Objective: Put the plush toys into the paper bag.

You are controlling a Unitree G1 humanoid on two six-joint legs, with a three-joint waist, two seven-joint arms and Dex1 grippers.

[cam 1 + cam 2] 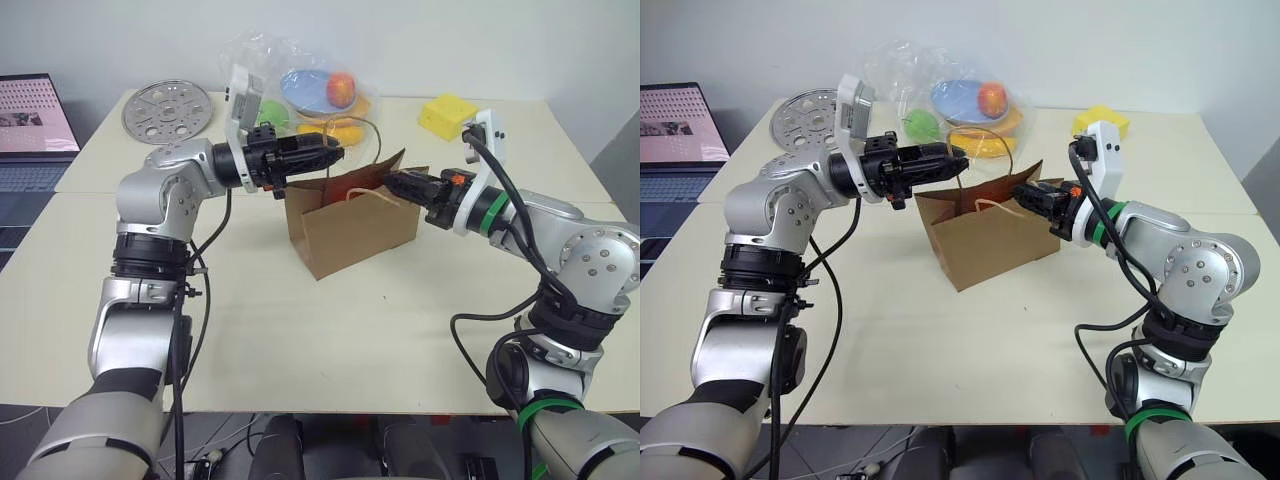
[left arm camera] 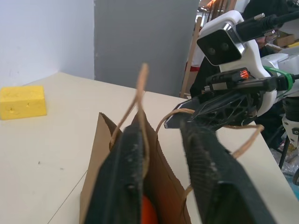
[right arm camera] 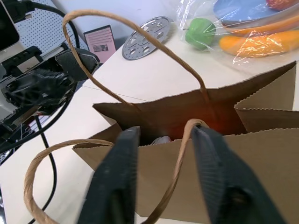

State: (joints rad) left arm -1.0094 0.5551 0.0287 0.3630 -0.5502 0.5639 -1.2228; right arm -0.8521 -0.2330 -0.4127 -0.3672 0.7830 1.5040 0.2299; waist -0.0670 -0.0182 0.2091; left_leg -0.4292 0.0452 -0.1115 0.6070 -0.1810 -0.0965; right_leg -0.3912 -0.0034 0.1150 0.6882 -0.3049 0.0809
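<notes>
Right wrist view: right gripper [image 3: 166, 175] parted astride paper bag [image 3: 261, 154] rim (handle between).

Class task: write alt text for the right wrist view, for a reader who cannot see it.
Two black gripper fingers stand open at the near rim of a brown paper bag, one twine handle hanging between them. A hint of orange and white shows inside; behind lie a clear plastic bag of toy fruit and a perforated metal disc.
</notes>
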